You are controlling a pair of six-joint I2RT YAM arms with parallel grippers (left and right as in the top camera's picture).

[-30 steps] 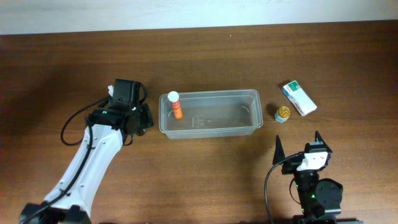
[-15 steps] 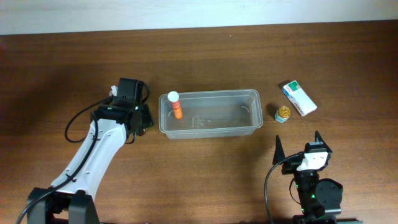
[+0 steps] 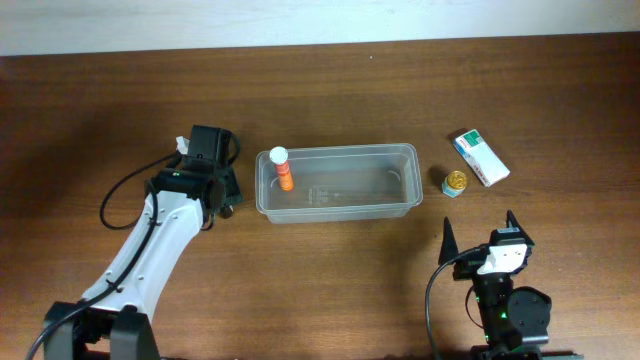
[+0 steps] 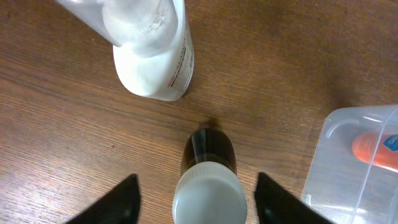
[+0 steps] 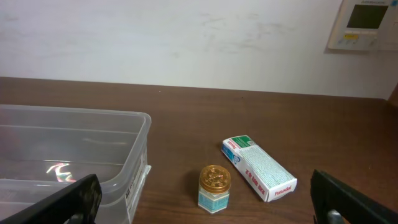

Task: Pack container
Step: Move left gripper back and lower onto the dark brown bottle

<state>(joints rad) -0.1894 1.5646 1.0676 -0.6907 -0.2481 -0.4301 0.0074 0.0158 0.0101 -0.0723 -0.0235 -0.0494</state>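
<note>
The clear plastic container [image 3: 350, 150] lies mid-table with an orange bottle with a white cap [image 3: 283, 170] standing at its left end. My left gripper [image 3: 224, 196] is just left of the container. In the left wrist view it [image 4: 205, 208] is open, its fingers either side of an upright dark bottle with a white cap [image 4: 209, 152]. A white bottle [image 4: 155, 56] lies just beyond. The container's corner [image 4: 348, 134] is at the right. My right gripper [image 3: 481, 238] is open and empty near the front edge.
A small jar with a gold lid [image 3: 455, 183] and a white-and-green box [image 3: 480, 158] lie right of the container; both show in the right wrist view, the jar [image 5: 214, 188] and the box [image 5: 258, 168]. A wall stands behind the table.
My left arm has shifted slightly beside the container's left end. The right arm and the objects have not moved.
</note>
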